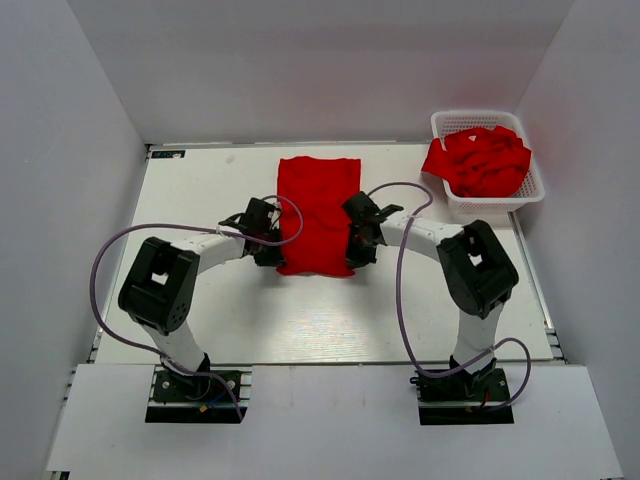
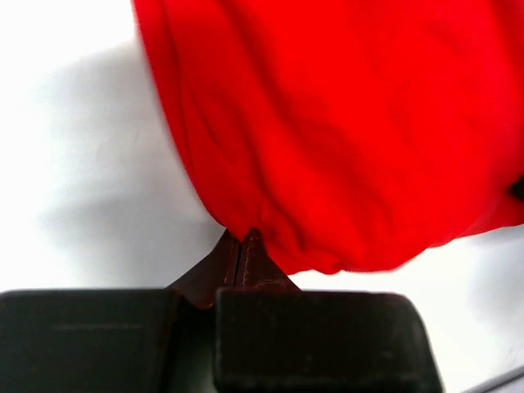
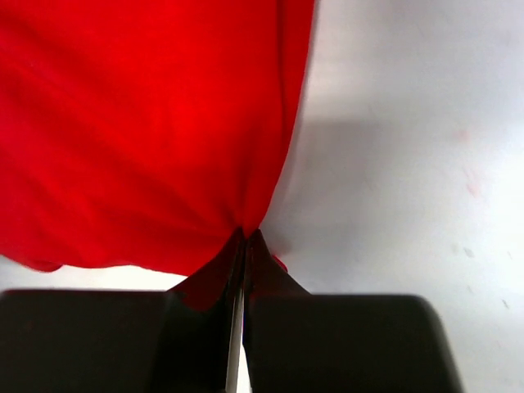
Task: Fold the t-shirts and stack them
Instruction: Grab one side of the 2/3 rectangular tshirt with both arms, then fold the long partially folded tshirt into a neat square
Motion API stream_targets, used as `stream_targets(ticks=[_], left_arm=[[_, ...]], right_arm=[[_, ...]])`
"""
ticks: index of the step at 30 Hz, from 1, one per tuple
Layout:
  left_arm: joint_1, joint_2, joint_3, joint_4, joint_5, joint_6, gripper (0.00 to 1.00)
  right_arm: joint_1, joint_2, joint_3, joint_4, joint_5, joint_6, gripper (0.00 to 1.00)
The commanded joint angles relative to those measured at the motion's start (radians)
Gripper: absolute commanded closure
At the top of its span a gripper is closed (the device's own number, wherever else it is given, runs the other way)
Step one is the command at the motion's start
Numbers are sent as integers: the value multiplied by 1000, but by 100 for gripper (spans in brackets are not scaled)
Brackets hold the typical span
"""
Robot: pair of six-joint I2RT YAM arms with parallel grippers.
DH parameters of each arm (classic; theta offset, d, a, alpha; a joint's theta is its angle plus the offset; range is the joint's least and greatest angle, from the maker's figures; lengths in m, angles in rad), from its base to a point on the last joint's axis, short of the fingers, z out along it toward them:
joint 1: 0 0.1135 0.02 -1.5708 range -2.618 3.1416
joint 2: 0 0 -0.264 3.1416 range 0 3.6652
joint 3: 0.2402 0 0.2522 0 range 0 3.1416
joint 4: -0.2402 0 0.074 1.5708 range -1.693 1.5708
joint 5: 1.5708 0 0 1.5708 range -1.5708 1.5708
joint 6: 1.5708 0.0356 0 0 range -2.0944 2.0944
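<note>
Red fabric is pinched in the left gripper (image 2: 243,241), jaws pressed together on the t-shirt (image 1: 318,215) at its near-left edge. The shirt lies flat between both grippers. The right gripper (image 3: 245,239) clamps its near-right edge. Beyond and right of that gripper, crumpled shirts (image 1: 485,160) fill a white basket (image 1: 440,122).

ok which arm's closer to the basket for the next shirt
Right. The basket sits at the far right corner, just beyond the right arm; the left arm is across the t-shirt.
</note>
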Motion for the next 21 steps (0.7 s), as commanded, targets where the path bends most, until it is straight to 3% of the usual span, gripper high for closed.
stream_targets(ticks=[1, 10, 15, 21], left_arm=[[-8, -100, 0, -213, -50, -22, 100], [-17, -272, 26, -454, -32, -32, 100], [-17, -315, 150, -491, -58, -42, 100], [-2, -203, 346, -462, -135, -54, 100]], right_arm=[[4, -93, -15, -117, -7, -36, 100], [1, -277, -101, -318, -88, -109, 100], [-5, -296, 20, -384, -13, -145, 100], [-62, -203, 220, -382, 77, -195, 100]])
